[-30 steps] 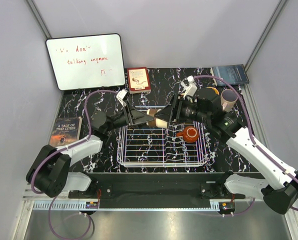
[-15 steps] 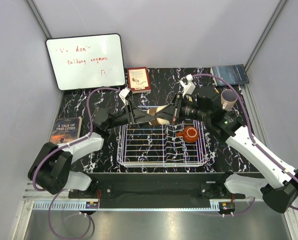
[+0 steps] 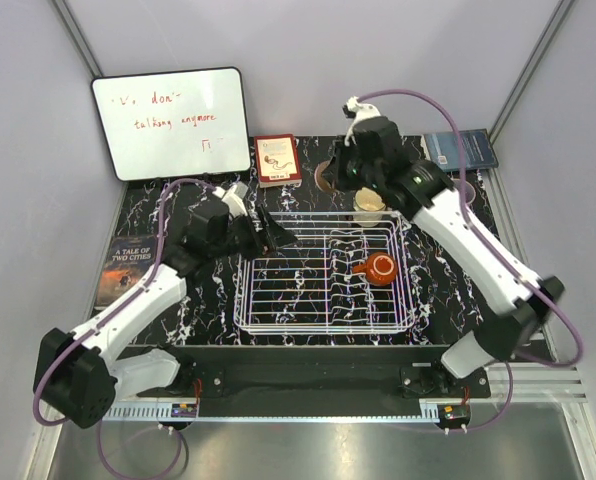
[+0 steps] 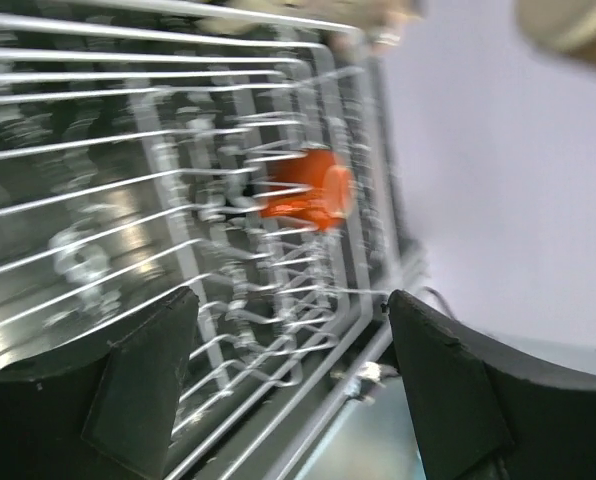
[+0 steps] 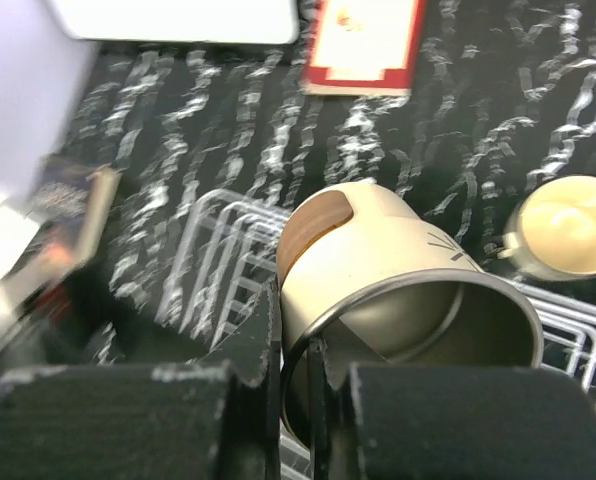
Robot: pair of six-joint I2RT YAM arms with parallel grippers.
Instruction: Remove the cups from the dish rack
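Right gripper (image 5: 313,370): pinched shut on the rim of the held cup (image 5: 378,260), one finger inside the mouth and one outside.
Held cup: cream with a brown base, tipped on its side in the air. It hangs around the middle of the rack's far edge; I cannot tell whether it is over the wires or over the worktop (image 3: 448,290) just beyond them.
Left gripper (image 4: 288,300): wide, with nothing between the fingers. It sits low at the rack's left side, looking along the wires toward the mug (image 3: 380,267).
Mug: red-brown, with a handle, lying inside the rack near its right wall. It is the only cup plainly in the rack.
Cream cup (image 3: 368,204): upright, mouth up, at the rack's far rim and right of the held cup. The wrist view suggests it stands on the worktop just outside the rim, but this is not certain.
Other cups: the far-right worktop is mostly hidden behind the right arm, so no count is possible.
Progress: judged well past halfway, since the rack is mostly bare wire.
Left to do: set the held cup down on the worktop; lift out the mug; move the cream cup too if it proves to be inside.
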